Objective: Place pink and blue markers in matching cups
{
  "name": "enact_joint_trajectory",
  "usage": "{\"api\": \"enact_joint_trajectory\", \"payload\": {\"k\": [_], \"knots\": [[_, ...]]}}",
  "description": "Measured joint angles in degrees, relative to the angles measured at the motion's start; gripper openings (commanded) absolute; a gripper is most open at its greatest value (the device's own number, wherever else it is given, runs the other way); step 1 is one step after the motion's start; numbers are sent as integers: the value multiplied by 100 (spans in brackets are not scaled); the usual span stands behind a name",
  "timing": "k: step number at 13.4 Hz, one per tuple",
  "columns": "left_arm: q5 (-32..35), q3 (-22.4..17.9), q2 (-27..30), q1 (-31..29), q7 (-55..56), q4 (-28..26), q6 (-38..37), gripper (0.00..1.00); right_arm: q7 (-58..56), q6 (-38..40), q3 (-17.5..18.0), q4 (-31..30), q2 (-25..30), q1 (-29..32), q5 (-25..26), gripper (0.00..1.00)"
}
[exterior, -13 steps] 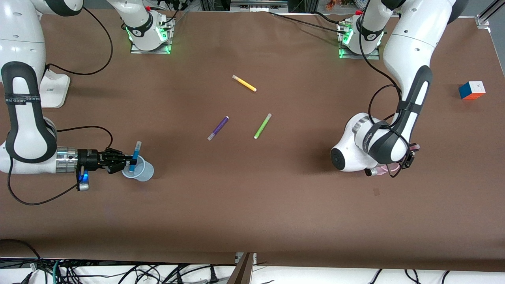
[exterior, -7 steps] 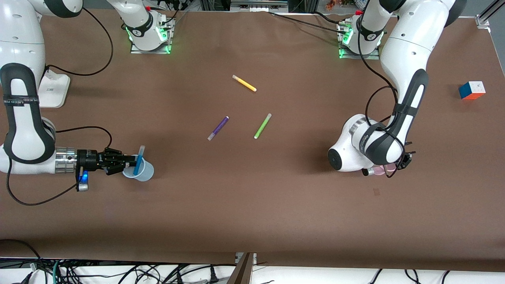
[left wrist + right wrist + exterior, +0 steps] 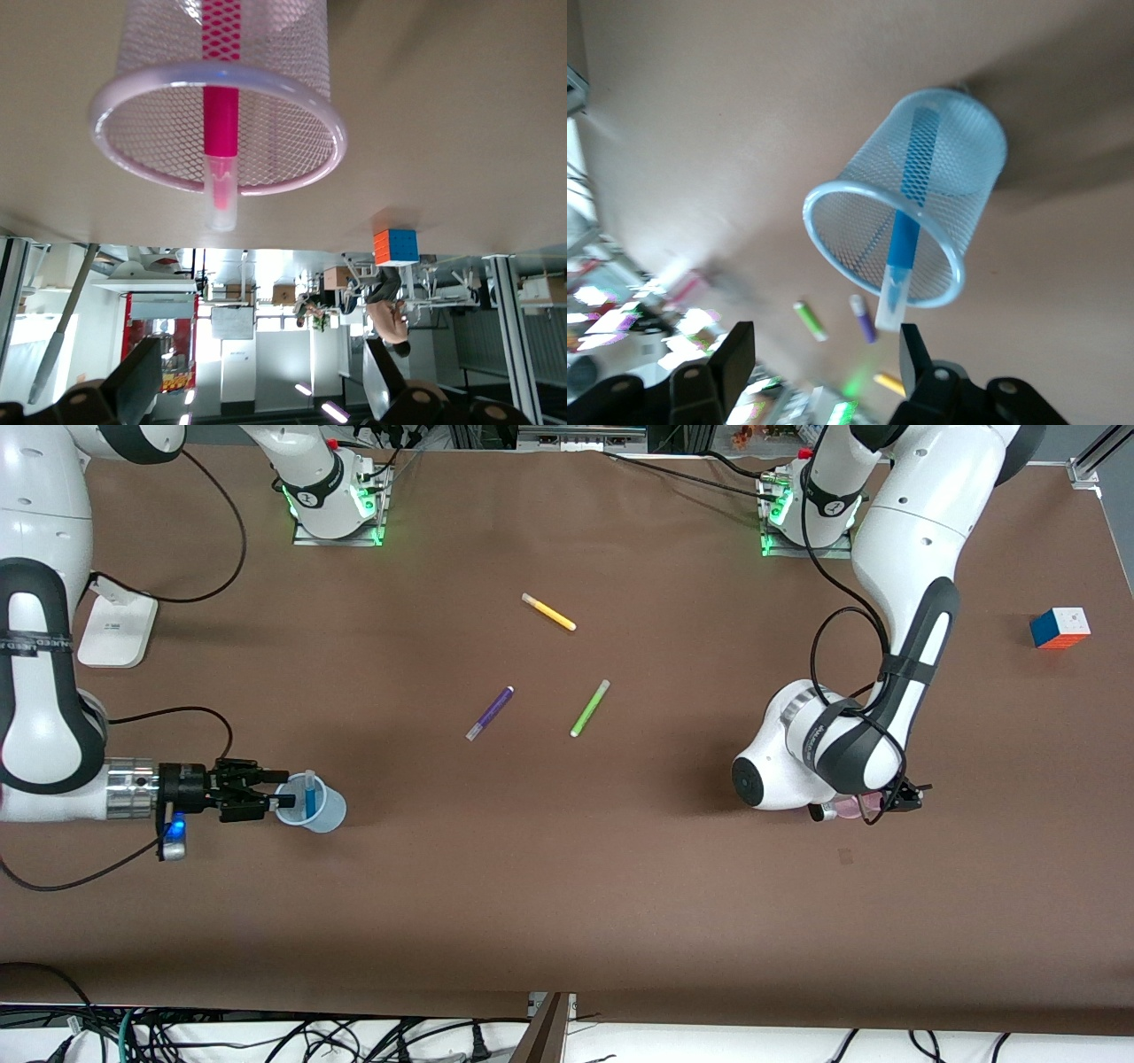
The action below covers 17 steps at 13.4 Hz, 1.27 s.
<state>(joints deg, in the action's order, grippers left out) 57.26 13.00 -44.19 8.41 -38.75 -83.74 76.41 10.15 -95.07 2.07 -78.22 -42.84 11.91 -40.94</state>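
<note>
The blue marker [image 3: 309, 794] stands in the pale blue cup [image 3: 324, 812] toward the right arm's end of the table. My right gripper [image 3: 280, 796] is open and empty beside that cup. In the right wrist view the cup [image 3: 957, 168] holds the marker [image 3: 906, 239] ahead of the open gripper [image 3: 824, 359]. The pink cup [image 3: 849, 808] is mostly hidden under my left arm's hand. In the left wrist view the pink marker [image 3: 221, 115] stands in the pink cup [image 3: 292, 53], and my left gripper [image 3: 261, 390] is open and apart from it.
A dark purple pen [image 3: 490, 713], a lime green pen [image 3: 589, 708] and a yellow pen [image 3: 548, 612] lie mid-table. A colour cube [image 3: 1060, 628] sits toward the left arm's end. A white box [image 3: 115, 633] sits by the right arm.
My right gripper let go of the blue marker and drew back from the blue cup; the marker dropped into the cup. My left arm shifted slightly over the pink cup.
</note>
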Motion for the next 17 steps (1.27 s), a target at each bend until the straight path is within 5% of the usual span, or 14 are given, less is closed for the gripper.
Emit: {"api": "enact_joint_trajectory", "payload": {"k": [7, 12, 17], "knots": [[-2039, -84, 679, -299, 1574, 531, -310, 100, -355, 840, 96, 278, 1586, -890, 3555, 81], [-3587, -93, 1090, -869, 3680, 844, -117, 100, -386, 2231, 65, 190, 2632, -1015, 3817, 92], [-4415, -86, 1836, -1069, 4326, 1109, 31, 100, -402, 2375, 97, -2, 3183, -1025, 3843, 99]]}}
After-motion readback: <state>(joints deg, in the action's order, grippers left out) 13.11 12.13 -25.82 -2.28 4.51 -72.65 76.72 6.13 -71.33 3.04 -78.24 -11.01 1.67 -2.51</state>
